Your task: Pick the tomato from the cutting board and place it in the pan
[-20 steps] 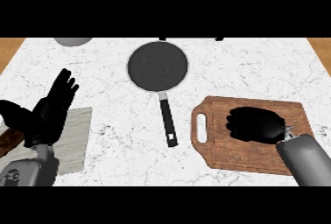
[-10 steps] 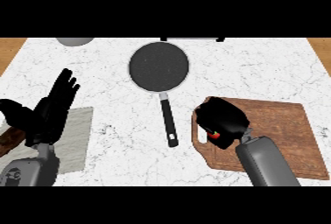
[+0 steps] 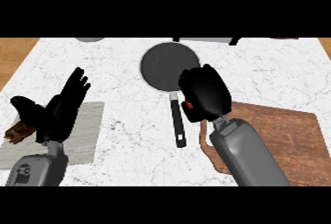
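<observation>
Black fingers of the right robot hand (image 3: 205,94) curl round the tomato (image 3: 188,105), only a red sliver showing, beside the pan's (image 3: 169,65) right rim and handle, off the cutting board (image 3: 284,140). Over a grey mat (image 3: 84,131) on the white marble table (image 3: 116,57), the left robot hand (image 3: 61,107) rests wide, fingers straight, holding nothing.

We see two smooth grey forearms rising from the lower edge of the frame, each ending in a matte black hand with jointed fingers and a thumb. On the right hand (image 3: 205,94), at centre frame, a short ribbed grey collar joins the black wrist to its rounded grey forearm. Below the left hand (image 3: 57,108), at lower left, the forearm bears a dark circular fitting.
</observation>
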Controlling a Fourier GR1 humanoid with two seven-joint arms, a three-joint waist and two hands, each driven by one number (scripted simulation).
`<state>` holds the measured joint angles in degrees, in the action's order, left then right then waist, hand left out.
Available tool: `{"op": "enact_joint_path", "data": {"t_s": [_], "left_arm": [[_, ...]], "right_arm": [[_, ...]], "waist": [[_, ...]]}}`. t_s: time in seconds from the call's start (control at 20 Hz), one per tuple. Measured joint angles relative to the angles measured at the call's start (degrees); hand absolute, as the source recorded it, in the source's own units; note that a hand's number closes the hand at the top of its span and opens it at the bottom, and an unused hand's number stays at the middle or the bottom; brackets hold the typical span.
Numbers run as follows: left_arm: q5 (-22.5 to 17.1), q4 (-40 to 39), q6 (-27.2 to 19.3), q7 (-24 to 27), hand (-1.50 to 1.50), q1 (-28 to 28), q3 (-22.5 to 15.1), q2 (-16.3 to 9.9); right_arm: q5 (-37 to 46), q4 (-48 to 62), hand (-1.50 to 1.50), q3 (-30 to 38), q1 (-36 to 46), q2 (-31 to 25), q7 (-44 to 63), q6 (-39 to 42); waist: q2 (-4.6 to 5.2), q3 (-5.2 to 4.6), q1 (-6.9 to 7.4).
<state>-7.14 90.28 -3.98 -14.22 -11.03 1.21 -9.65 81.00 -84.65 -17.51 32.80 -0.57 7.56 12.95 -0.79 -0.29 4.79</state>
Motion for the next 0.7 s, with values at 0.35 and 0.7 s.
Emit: {"op": "enact_joint_path", "data": {"t_s": [0.35,0.7], "left_arm": [[0.62,-0.69,0.69,-0.26,0.00,-2.26,-1.72,0.52],[0.77,-2.09,0.62,0.09,0.00,-4.02,-1.60,0.84]], "right_arm": [[-5.70,1.64,1.50,-4.42,13.27,0.47,25.89,1.24],[-13.80,12.14,1.50,-6.65,27.87,0.54,45.15,-4.69]], "waist": [[0.84,0.01,3.04],[1.63,0.05,3.09]]}}
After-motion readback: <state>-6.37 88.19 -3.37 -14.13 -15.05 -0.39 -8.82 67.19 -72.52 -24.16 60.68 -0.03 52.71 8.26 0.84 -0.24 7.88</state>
